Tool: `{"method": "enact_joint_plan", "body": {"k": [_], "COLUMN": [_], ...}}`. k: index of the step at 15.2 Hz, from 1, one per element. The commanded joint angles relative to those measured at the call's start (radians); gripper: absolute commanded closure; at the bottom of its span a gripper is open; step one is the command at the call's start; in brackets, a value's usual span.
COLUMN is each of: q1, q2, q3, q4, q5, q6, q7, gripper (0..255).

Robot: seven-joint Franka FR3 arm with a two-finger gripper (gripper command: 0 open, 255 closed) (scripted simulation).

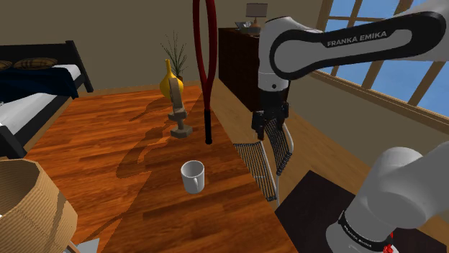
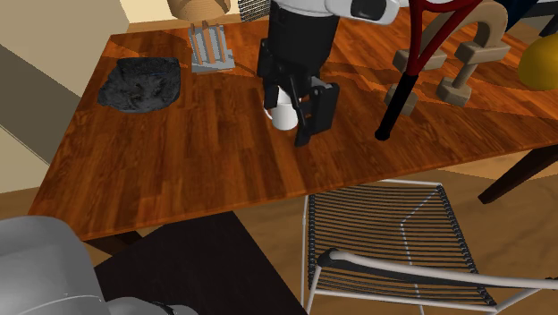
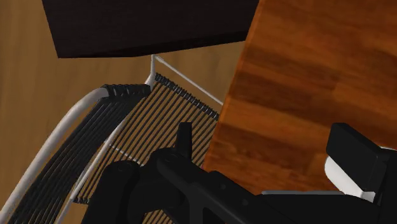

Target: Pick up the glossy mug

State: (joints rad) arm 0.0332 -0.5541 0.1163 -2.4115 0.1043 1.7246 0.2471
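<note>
Wood table [image 1: 108,147], white mug [image 1: 193,177], seemingly bed [image 1: 43,83] behind

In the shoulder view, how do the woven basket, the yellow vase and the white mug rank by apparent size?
1. woven basket, largest, though nearest the camera.
2. yellow vase and white mug: about alike; the vase stands farther off, so unranked.

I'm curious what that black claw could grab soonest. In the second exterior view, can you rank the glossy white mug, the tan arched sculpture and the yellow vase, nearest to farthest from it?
1. White mug, partly hidden behind the black gripper.
2. Tan arched sculpture, well off toward that view's right.
3. Yellow vase, at that view's right edge.
</note>
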Motion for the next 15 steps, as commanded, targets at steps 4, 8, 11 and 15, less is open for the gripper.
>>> {"method": "enact_joint_plan", "body": {"k": [4,8,11,15], "q1": [0.020,0.034,0.043,0.058], "q2": [0.140,0.269,0.372,0.515], "q3": [0.057,0.101,0.130,0.161], "q4": [0.029,0.074,0.122,0.204], "q5": [0.033,0.043,0.038,0.015], "q6": [0.138,0.242,0.312,0.392], "q7": [0.066,0.120,0.164,0.226], "gripper": [0,0,0,0]}}
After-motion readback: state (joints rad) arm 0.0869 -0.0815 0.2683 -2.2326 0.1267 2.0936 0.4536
